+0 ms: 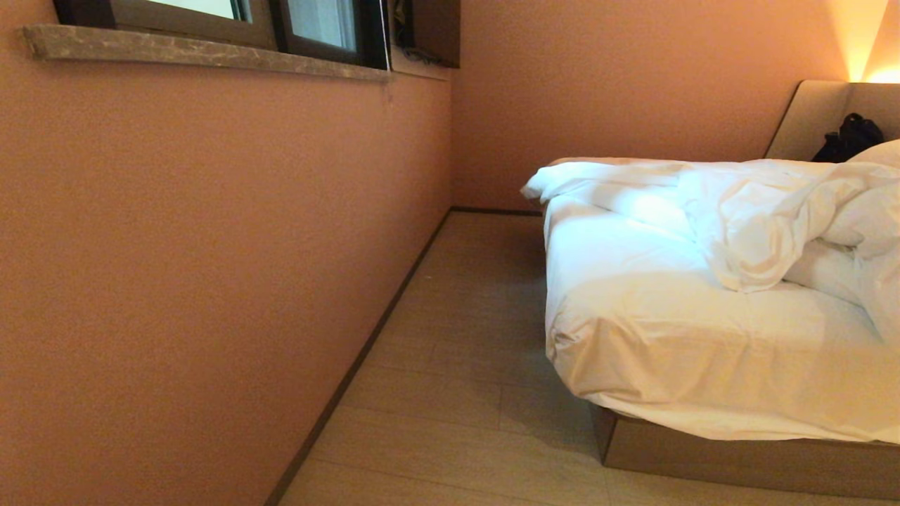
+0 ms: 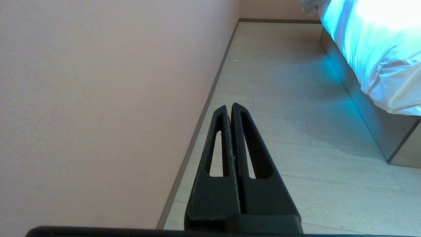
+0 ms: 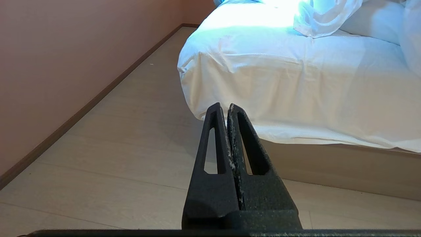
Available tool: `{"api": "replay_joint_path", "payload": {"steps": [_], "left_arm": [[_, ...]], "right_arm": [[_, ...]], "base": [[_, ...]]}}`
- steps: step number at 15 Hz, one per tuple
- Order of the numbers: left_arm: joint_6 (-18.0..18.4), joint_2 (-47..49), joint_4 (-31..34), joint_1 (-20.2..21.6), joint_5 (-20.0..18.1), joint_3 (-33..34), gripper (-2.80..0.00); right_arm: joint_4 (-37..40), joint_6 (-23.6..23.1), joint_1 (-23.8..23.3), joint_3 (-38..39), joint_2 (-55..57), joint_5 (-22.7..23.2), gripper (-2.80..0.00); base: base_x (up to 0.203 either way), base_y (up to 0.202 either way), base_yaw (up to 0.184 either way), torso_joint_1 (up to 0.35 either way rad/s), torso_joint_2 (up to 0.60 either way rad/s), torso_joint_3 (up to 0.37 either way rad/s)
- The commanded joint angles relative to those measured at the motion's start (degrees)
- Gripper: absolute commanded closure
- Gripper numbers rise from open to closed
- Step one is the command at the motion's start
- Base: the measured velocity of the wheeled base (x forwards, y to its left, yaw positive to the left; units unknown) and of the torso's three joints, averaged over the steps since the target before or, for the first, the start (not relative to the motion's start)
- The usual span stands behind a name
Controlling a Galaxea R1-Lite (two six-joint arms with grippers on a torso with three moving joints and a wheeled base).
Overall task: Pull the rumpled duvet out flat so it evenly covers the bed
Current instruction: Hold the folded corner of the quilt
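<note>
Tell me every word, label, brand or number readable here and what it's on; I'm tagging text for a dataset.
None: no readable text in any view.
The duvet, the bed, the wall, the floor and the black bag show no print.

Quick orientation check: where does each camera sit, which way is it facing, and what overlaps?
Head view: from the head, down at the wall, the floor and the bed with the rumpled duvet; no arm shows.
Left wrist view: behind the shut left gripper, facing floor along the wall.
Right wrist view: behind the shut right gripper, facing the bed's corner.
All share that corner.
</note>
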Motion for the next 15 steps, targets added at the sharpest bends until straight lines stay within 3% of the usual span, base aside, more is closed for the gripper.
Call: {"api": "replay_joint_path", "payload": {"steps": [1, 15], "left_arm": [[0.0, 0.0, 0.0, 0.0, 0.0, 0.0, 0.00], [0.1, 0.0, 0.0, 0.0, -0.1, 0.0, 0.00]], "right_arm": [[0.0, 0.0, 0.0, 0.0, 0.0, 0.0, 0.00], [-0.2, 0.1, 0.0, 0.0, 0.0, 0.0, 0.00]], "base": [[0.000, 0.000, 0.000, 0.000, 0.00, 0.000], [0.000, 0.000, 0.000, 0.000, 0.00, 0.000]]}}
